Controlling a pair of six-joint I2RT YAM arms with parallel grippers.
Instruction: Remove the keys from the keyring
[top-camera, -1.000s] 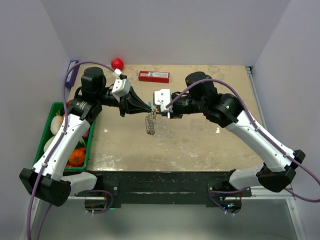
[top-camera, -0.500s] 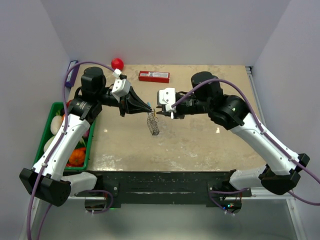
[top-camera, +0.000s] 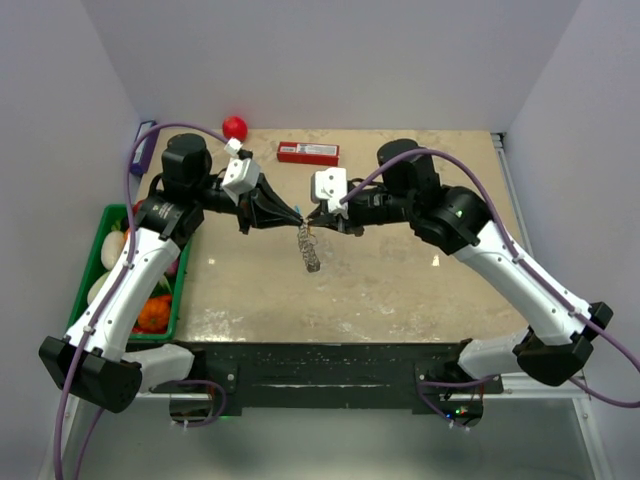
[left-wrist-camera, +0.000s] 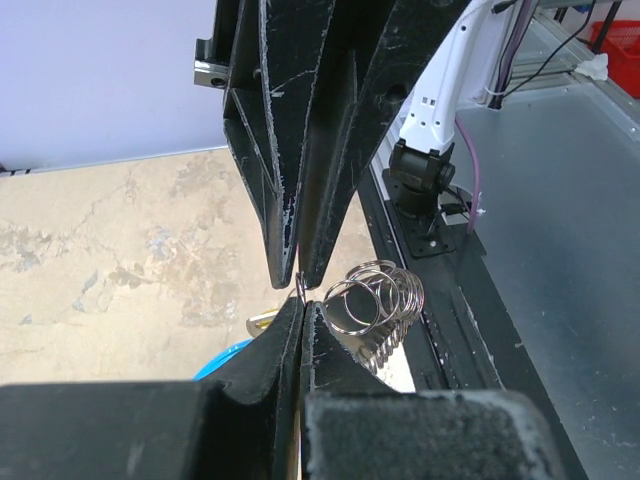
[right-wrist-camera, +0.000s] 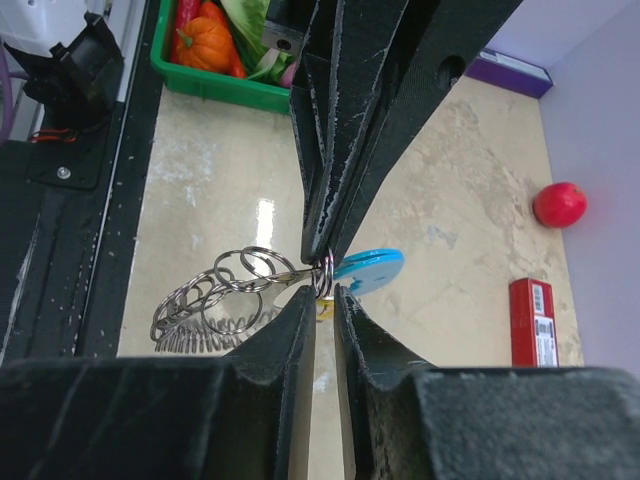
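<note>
While the left jaws pinch the keyring (top-camera: 311, 248) shut, it hangs over the surface (top-camera: 400, 290) between both arms. The right jaws are nearly closed beside it; whether they grip, I cannot tell. Next they should catch the tiny key (left-wrist-camera: 258, 321) and slide it off.

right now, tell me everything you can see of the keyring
The keyring is a floppy bunch of silvery wire rings linked like a chain, with a light-blue curved segment and a small brass key near its top. It dangles between the two arms over the table. The left gripper is shut on its top ring. The right gripper flanks that same ring with a narrow gap, so its grip is unclear.
</note>
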